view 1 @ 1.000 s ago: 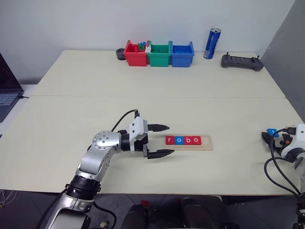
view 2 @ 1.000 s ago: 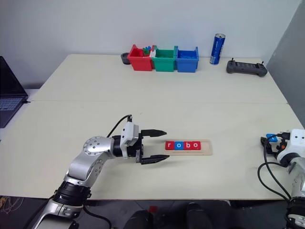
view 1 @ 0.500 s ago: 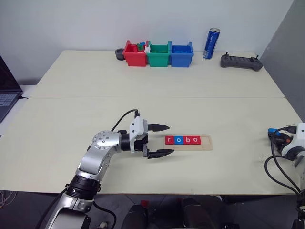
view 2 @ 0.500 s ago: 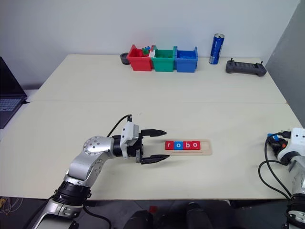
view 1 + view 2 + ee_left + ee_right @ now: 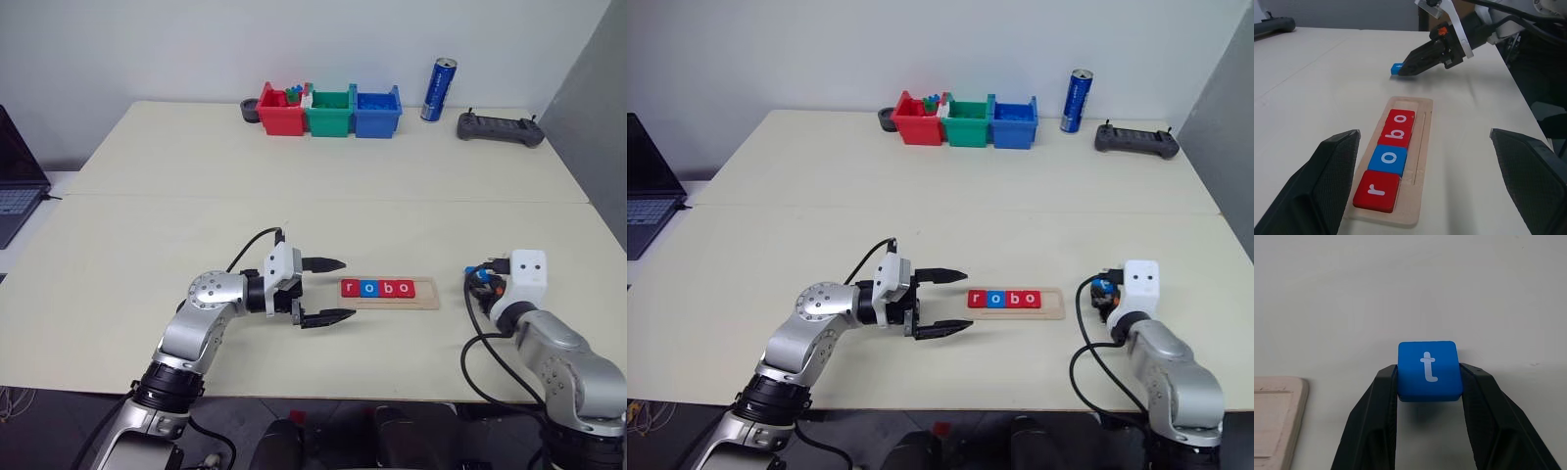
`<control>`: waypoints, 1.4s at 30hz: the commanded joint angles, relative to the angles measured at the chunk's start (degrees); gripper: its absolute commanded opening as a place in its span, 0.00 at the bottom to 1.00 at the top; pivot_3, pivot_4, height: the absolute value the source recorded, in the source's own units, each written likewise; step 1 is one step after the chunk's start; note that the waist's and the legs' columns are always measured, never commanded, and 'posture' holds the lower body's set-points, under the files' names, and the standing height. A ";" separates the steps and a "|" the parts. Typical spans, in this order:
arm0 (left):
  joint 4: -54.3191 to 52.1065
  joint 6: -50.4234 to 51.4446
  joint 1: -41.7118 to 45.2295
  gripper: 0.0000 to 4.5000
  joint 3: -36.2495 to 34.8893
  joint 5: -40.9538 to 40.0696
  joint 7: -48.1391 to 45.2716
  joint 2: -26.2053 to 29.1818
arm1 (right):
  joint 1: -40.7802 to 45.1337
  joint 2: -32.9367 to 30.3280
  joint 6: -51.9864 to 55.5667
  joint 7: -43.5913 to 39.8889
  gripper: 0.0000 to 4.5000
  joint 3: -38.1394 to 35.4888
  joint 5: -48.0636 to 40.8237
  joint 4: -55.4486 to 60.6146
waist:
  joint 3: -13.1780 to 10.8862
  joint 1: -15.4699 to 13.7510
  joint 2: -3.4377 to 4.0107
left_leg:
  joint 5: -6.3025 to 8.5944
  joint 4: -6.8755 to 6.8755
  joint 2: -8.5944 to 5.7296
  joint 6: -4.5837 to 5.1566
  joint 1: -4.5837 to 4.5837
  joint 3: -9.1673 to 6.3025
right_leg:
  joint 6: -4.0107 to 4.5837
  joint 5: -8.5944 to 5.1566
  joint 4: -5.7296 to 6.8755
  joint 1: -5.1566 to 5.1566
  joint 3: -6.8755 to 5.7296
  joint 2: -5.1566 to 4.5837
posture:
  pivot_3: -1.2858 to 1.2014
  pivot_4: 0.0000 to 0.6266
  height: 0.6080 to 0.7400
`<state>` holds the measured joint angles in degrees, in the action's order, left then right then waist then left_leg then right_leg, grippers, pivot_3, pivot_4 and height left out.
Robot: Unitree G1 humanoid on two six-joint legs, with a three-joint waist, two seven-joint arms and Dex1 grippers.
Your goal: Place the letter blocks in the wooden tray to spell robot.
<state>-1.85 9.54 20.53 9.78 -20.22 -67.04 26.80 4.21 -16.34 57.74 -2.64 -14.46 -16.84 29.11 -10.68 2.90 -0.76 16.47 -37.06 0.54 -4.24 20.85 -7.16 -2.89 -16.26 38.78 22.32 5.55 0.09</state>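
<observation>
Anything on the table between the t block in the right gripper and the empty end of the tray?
Nothing: bare tabletop separates the blue t block from the wooden tray, as the right wrist view shows.

Two pale cream tables (image 5: 323,166) pushed together stand against a plain white wall (image 5: 196,44), evenly lit.

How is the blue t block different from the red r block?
The t block is blue, while the r block is red. The t block is pinched between the right gripper fingers, off the end of the wooden tray; the r block lies in the tray, first in the row before o, b, o. Nothing grips the r block. Both are small square tiles with a white lowercase letter.
</observation>
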 commanded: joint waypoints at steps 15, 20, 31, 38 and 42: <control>-1.52 -1.16 0.09 1.00 0.34 -0.39 -1.03 -0.07 | -5.12 2.21 8.77 0.55 0.93 -1.88 -0.59 10.84 | 0.03 0.03 -0.05 | 0.01 0.04 0.02 0.00 -0.02 -0.05 | 0.04 -0.07 0.00 -0.01 -0.06 0.00 | 0.52 0.24 1.00; -1.32 -1.39 0.01 1.00 0.40 -0.14 -1.03 -0.50 | -4.10 -5.09 12.62 -5.65 1.00 -4.80 -3.76 14.42 | 0.02 0.01 -0.04 | 0.01 0.04 -0.01 0.01 0.01 -0.04 | 0.04 -0.07 -0.03 -0.01 -0.05 -0.01 | 0.52 0.24 1.00; 0.78 -2.55 1.41 1.00 0.73 0.46 -0.98 -1.77 | -9.78 -36.91 -23.52 -47.38 1.00 -3.42 -4.04 -6.44 | -0.09 0.06 -0.22 | 0.02 0.03 0.00 0.04 -0.01 0.05 | -0.10 -0.14 -0.20 -0.07 -0.04 0.01 | 0.52 0.24 1.00; 1.19 -3.68 2.01 1.00 1.02 0.77 -1.40 -1.87 | -0.71 -39.22 -49.55 -60.88 1.00 3.81 1.71 -31.58 | -0.12 0.50 -0.27 | 0.02 0.01 -0.02 0.04 -0.04 0.12 | -0.01 -0.04 -0.17 -0.07 0.02 -0.03 | 0.52 0.24 1.00; 0.93 -3.73 1.67 1.00 1.06 0.98 -1.03 -1.81 | 5.06 -38.48 -54.86 -65.30 1.00 8.32 3.41 -40.03 | -0.12 0.42 -0.27 | 0.02 0.00 -0.02 0.03 -0.06 0.10 | -0.01 -0.04 -0.11 -0.08 0.02 -0.04 | 0.52 0.24 1.00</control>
<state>0.46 6.73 22.11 10.89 -19.01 -68.14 24.96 8.00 -54.88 5.44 -65.98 -6.60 -14.03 -9.30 -10.80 3.32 -1.02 16.49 -37.07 0.52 -4.21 20.80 -7.07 -2.89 -16.30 38.67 22.24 5.57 0.05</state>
